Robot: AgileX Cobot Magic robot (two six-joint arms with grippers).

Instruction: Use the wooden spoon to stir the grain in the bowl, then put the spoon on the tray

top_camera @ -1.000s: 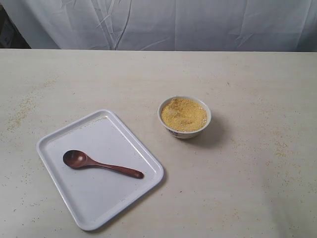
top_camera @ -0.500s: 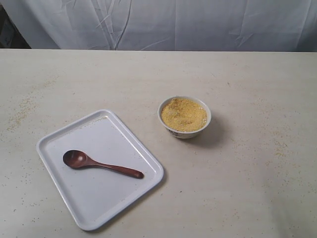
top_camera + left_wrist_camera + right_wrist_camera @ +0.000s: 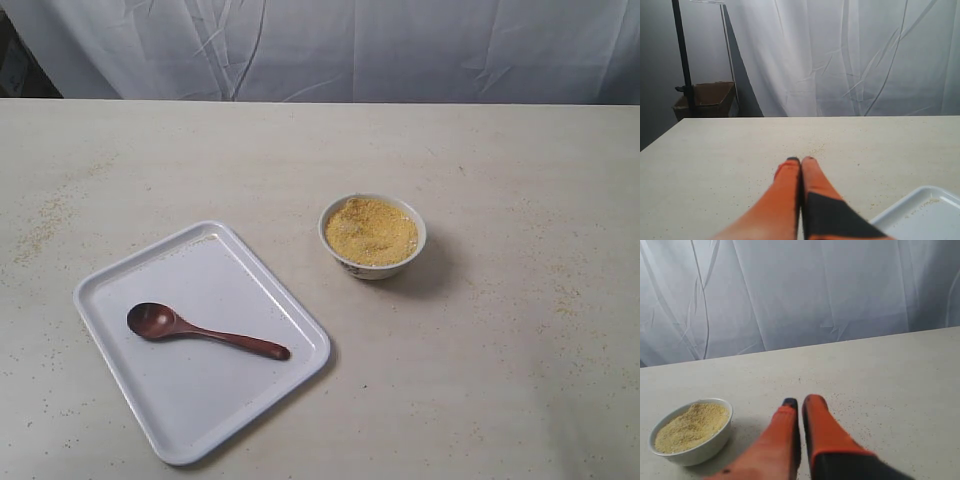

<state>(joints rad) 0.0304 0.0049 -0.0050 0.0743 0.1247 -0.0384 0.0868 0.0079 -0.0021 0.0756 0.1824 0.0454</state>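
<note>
Nothing has shifted in the last second: the wooden spoon (image 3: pixel 205 334) lies flat on the tray (image 3: pixel 250 400), its oval end toward the tray's left side, while the bowl (image 3: pixel 372 268) of grain (image 3: pixel 371 230) stands apart to its right on the table (image 3: pixel 520 350) (loose grains speckle the surface). The left pincer (image 3: pixel 801 160) and right pincer (image 3: pixel 798 402) hover over the table, each pressed closed and gripping nothing.

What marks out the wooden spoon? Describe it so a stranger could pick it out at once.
On the pale table, find the large white tray left of the small bowl. The wooden spoon lies flat on it. It is the only dark, reddish-brown thing on the table, with a slim handle.
</note>
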